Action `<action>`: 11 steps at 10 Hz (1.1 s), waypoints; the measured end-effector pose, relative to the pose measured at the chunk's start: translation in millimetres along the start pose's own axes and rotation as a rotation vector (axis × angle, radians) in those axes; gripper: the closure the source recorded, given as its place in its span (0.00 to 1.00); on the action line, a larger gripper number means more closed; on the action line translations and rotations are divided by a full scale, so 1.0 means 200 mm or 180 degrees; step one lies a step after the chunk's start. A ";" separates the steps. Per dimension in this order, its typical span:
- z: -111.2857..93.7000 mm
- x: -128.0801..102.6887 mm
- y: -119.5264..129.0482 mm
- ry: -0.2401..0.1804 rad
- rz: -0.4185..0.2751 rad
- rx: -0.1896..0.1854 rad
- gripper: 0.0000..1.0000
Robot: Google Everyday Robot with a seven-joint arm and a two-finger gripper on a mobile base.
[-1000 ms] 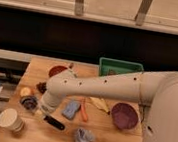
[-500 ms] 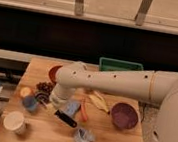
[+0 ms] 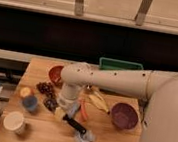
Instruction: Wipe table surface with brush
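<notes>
**Crowded wooden worktop, brush held low**

Light brown planks make up the worktop [image 3: 41, 138], and a dark wall stands behind it. The robot's hand [image 3: 62, 107] hangs low over the middle of the worktop, pointing down. It is clenched. The brush [image 3: 76, 126] sits right under the hand. Its dark head sticks out to the left of the hand, and its black handle sticks out past the hand, toward the near edge. It looks like the hand grips the brush close to the head, so the bristles can press down and rub the wood.

Lots of things are in the way. A dark bunch of fruit [image 3: 45, 88] and a blue cup [image 3: 29, 101] sit just beside the hand on one side. An orange thing [image 3: 84, 110] and a banana [image 3: 98, 101] sit close on the other side. A grey-blue cloth [image 3: 83, 141] lies at the handle's tip. A red bowl [image 3: 55, 73] is behind the hand. A purple bowl [image 3: 124, 115], a white cup [image 3: 13, 122] and a green tray [image 3: 121, 66] are farther off. I think wide strokes would bump something.
</notes>
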 end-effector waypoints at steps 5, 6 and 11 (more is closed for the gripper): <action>0.12 0.05 -0.04 0.0353 0.0221 -0.0075 1.00; 0.14 0.05 -0.04 0.0415 0.0237 -0.0074 1.00; 0.27 0.07 0.09 0.0665 0.0200 -0.0209 1.00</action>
